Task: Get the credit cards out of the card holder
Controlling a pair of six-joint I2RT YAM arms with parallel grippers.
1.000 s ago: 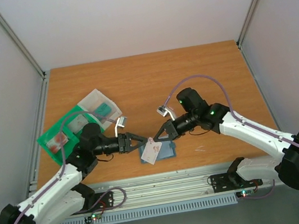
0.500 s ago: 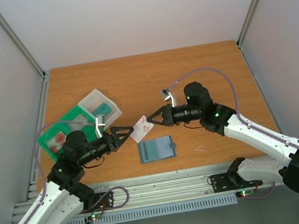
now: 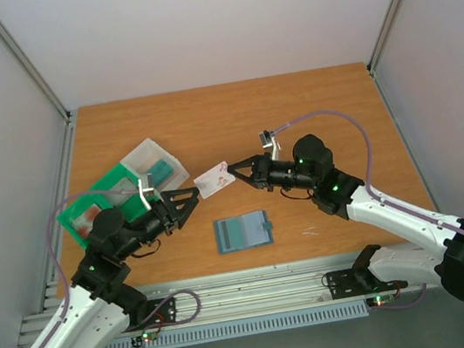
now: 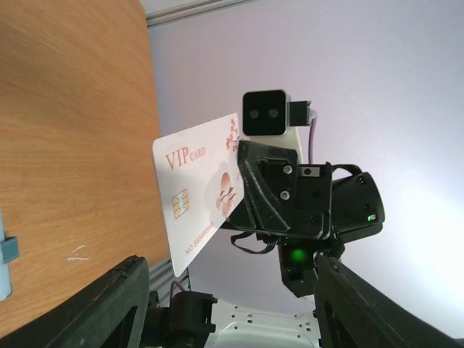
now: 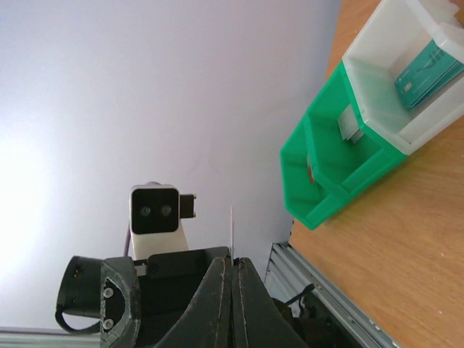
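The slate-blue card holder [image 3: 243, 230] lies flat on the table near the front, with its tab clasp on its right edge. My right gripper [image 3: 235, 176] is shut on a whitish credit card [image 3: 213, 179] and holds it in the air behind and left of the holder. In the left wrist view the card [image 4: 197, 194] reads "VIP CARD", with a chip and a red round mark. In the right wrist view the card [image 5: 233, 230] shows edge-on between the closed fingers of my right gripper [image 5: 233, 262]. My left gripper [image 3: 191, 203] is open and empty, just left of the card; it also shows in the left wrist view [image 4: 228, 264].
A green tray [image 3: 80, 217] with a clear box [image 3: 156, 163] holding teal blocks stands at the left, behind my left arm; both also show in the right wrist view: the tray [image 5: 319, 181] and the box [image 5: 377, 87]. A metal rail [image 3: 258, 283] runs along the table's front edge.
The card rose from over the holder, up and back. My left gripper opened a little wider and drew back to the left. My right gripper keeps hold of it.
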